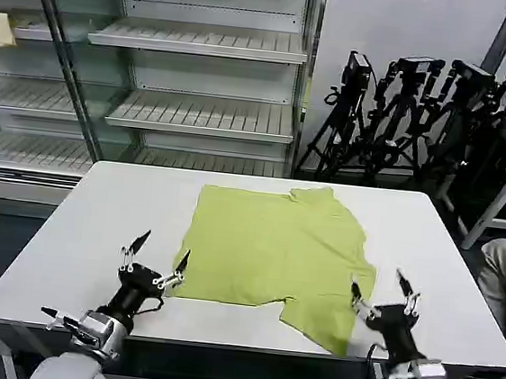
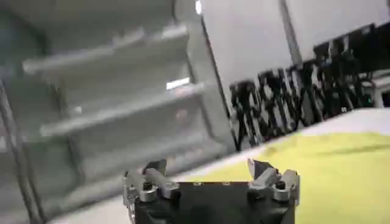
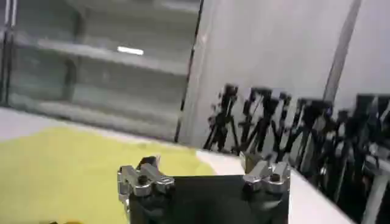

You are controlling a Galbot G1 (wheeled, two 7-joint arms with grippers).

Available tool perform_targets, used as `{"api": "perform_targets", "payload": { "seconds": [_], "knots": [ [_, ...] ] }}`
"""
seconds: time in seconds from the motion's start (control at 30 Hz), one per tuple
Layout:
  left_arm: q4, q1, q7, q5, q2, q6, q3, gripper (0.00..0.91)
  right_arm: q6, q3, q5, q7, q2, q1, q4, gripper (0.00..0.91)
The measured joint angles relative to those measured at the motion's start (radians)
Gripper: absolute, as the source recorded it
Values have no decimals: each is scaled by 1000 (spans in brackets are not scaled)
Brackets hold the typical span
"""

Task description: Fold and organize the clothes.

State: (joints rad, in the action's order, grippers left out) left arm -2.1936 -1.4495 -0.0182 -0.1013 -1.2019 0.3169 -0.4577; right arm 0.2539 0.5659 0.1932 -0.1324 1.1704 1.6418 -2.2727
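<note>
The lime T-shirt [image 1: 269,250] lies spread on my white worktop [image 1: 66,242], a plain yellow-green piece of thin, soft fabric with no print. It is mostly flat with light wrinkles, its far edge rumpled into a small peak, and one part at its near right corner hangs down toward the worktop's front edge in a loose flap. My left pincer [image 1: 157,259] sits just at the shirt's near left corner, its two fingers spread wide apart and holding nothing; one fingertip is over the shirt's edge, the other over bare worktop. My right pincer [image 1: 378,296] is at the shirt's near right side, beside the flap, its fingers likewise apart and empty. Beyond the shirt stands a shelving rack [image 1: 202,75], and to the right of that a cluster of black tripods [image 1: 423,117].
</note>
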Motion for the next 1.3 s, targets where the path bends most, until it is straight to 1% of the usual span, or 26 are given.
{"api": "perform_targets", "payload": {
  "seconds": [0.2, 0.47, 0.77, 1.2, 1.23, 1.27, 1.3],
  "knots": [
    [-13, -11, 54, -72, 37, 110, 37, 907, 50, -29, 25, -55, 3, 88, -28, 907],
    [16, -13, 129, -188, 72, 188, 46, 907, 89, -56, 46, -83, 4, 117, -24, 907],
    [57, 26, 190, -279, 81, 228, 31, 907, 116, -91, 46, -95, 4, 113, -35, 907],
    [87, 35, 211, -313, 80, 249, 36, 907, 170, -129, 40, -107, 4, 72, 2, 907],
    [90, 35, 211, -314, 81, 249, 36, 907, 175, -131, 39, -109, 4, 67, 5, 826],
    [92, 35, 210, -315, 81, 249, 37, 161, 179, -133, 39, -109, 3, 64, 9, 252],
    [95, 36, 209, -315, 81, 249, 37, 0, 182, -134, 39, -108, 3, 62, 12, 101]
  ]
}}
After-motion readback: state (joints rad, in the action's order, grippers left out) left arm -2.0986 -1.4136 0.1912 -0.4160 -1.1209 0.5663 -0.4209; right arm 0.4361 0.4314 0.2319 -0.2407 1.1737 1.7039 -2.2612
